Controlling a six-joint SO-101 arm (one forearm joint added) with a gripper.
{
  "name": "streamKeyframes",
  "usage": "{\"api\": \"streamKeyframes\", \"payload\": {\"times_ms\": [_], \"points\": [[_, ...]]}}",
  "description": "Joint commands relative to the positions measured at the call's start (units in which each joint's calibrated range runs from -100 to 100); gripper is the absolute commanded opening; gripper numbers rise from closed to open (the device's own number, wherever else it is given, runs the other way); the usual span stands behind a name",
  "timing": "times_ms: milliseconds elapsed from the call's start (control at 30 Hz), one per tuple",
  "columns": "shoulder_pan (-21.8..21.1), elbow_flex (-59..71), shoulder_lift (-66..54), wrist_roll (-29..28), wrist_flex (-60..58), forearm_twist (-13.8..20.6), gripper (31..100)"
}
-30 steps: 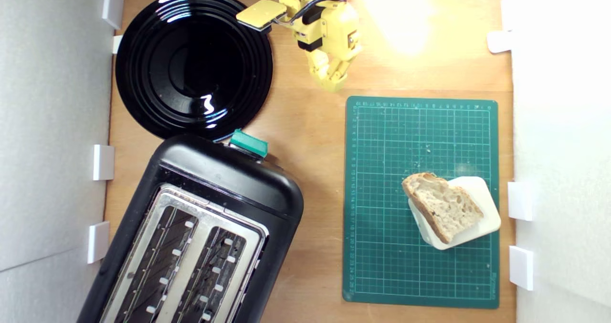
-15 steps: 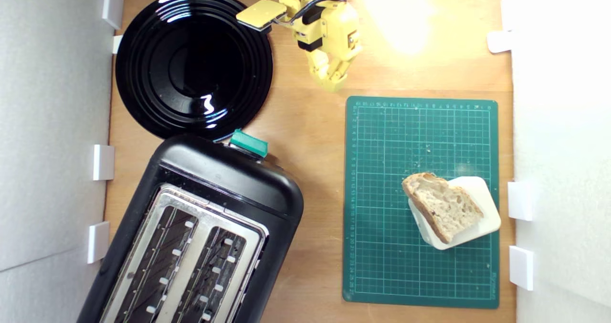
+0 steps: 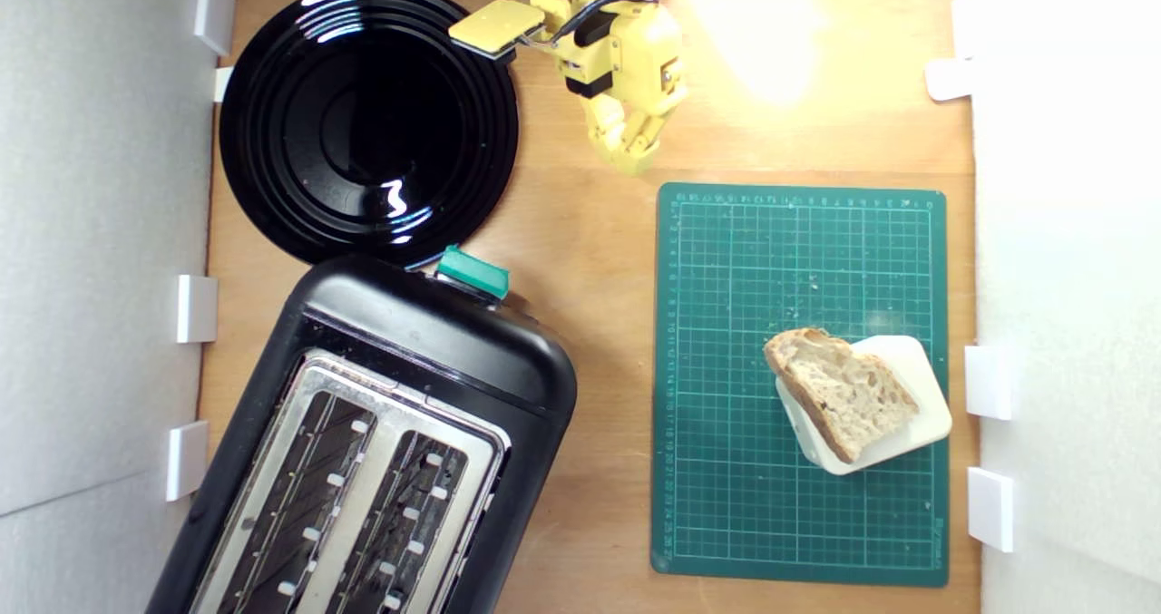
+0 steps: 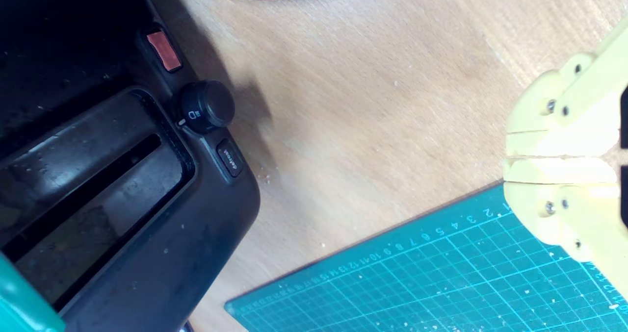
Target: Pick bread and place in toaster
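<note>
Nothing done yet, by the look of it. Gripper point(image 3: 628, 162) clenched w/ nothing in it, hanging off the green mat's point(image 3: 726, 505) far edge. Bread point(image 3: 839, 392) sits on cream block point(image 3: 921, 414) on the mat. Toaster point(image 3: 435, 333) beside the mat, slots unfilled. Pick, carry, drop-in all left.

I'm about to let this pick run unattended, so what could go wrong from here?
1. The bread lies tilted on a cream block, one end overhanging the green mat; a grasp may tip or slide it off.
2. The gripper is shut and far from the slice; it must open first.
3. The toaster sits at an angle, so its narrow wire-guided slots may catch a misaligned slice.
</note>
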Motion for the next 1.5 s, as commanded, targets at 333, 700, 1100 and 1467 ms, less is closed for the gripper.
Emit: {"api": "streamKeyframes", "payload": {"times_ms": [333, 700, 1100, 1467], "points": [[0.81, -0.55, -0.18, 0.22, 0.33, -0.27, 38.4], [0.81, -0.92, 0.07, 0.64, 0.16, 0.54, 38.8], [0.89, -2.37, 8.97, 0.64, -5.99, -5.62, 38.3], [0.97, -7.27, 23.11, 0.64, -22.62, -6.80, 38.8]]}}
